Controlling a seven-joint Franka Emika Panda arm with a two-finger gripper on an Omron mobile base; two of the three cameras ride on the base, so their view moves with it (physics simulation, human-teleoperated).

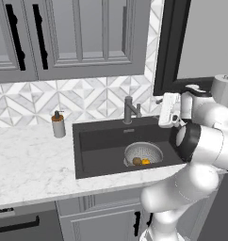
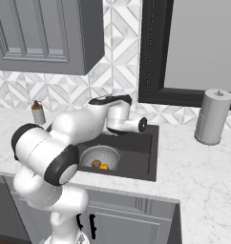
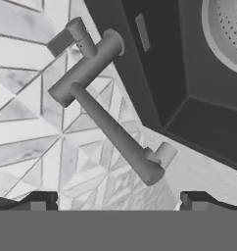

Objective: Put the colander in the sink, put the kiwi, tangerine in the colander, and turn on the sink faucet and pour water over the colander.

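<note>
We see gripper [image 3: 115,201] jaws spread wide; sink faucet [image 3: 103,105] directly ahead between them, untouched; open sink [image 3: 189,93] beyond; tiled wall [image 3: 22,127] behind faucet blocks.

Lighting: even, diffuse, no visible source | Shadows: faint, soft shading inside the sink [image 1: 101,141] basin | Glare: none on the counter [image 1: 31,164]; mild sheen on the arm [image 2: 41,143] shells | Sharpness: rendered, slightly soft and pixelated, hand view coarsest | Edge distortion: none apparent

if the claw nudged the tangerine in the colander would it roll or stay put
The tangerine looks round and smooth, so it would probably roll easily. The colander's curved bowl would likely bring it back to the bottom, and the kiwi right beside it may get bumped.
</note>
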